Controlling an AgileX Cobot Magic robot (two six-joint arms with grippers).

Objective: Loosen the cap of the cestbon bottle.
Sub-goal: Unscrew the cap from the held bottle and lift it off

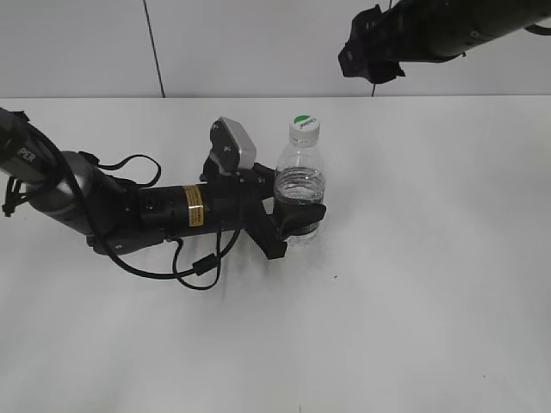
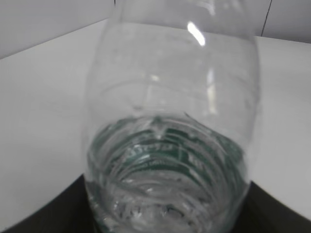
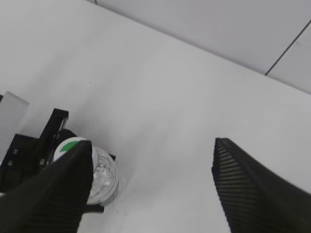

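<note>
The cestbon bottle (image 1: 300, 194) stands upright on the white table, clear and ribbed with a dark green label band. Its white cap (image 1: 304, 129) with a green top sits on the neck. My left gripper (image 1: 297, 225) is shut on the bottle's lower body from the left. The bottle fills the left wrist view (image 2: 170, 121), where the cap is out of view. My right gripper (image 1: 370, 52) is open and empty, high above the table behind and right of the bottle. In the right wrist view its fingers (image 3: 153, 160) are wide apart, with the cap (image 3: 68, 145) and bottle (image 3: 104, 179) below its left finger.
The white table (image 1: 430, 258) stretches to the right and front of the bottle. My left arm (image 1: 155, 211) lies low across the table's left half with a looped black cable (image 1: 198, 271) beside it. A grey wall stands behind the table.
</note>
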